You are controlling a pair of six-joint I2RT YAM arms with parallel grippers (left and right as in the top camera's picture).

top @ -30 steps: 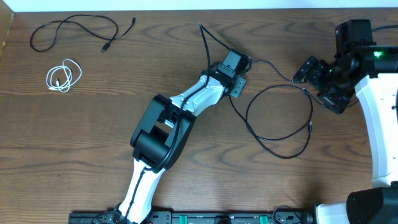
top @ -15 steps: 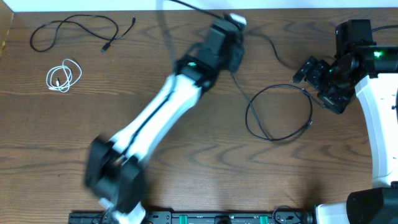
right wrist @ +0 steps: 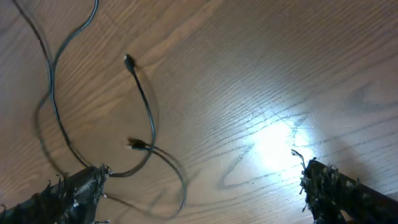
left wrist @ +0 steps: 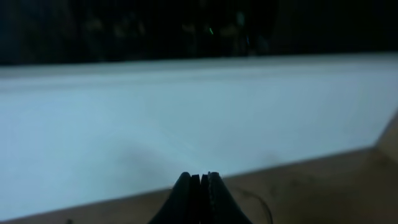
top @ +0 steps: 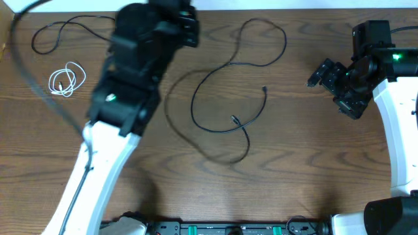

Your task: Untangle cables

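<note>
Seen from overhead, the wooden bench (top: 313, 170) carries a blurred left arm (top: 130, 85) stretched to the back edge, while the right arm (top: 392, 111) waits at the right edge. A long black cable (top: 264, 98) loops mid-bench, a second black cable (top: 65, 24) lies in the back-left corner, and a coiled white cable (top: 67, 80) sits near the left edge. Only the left wrist view shows the left hand (left wrist: 199, 185) pressed closed; whether it pinches anything cannot be told. The right hand (right wrist: 199, 186) gapes wide above the cable's plugs, holding nothing.
</note>
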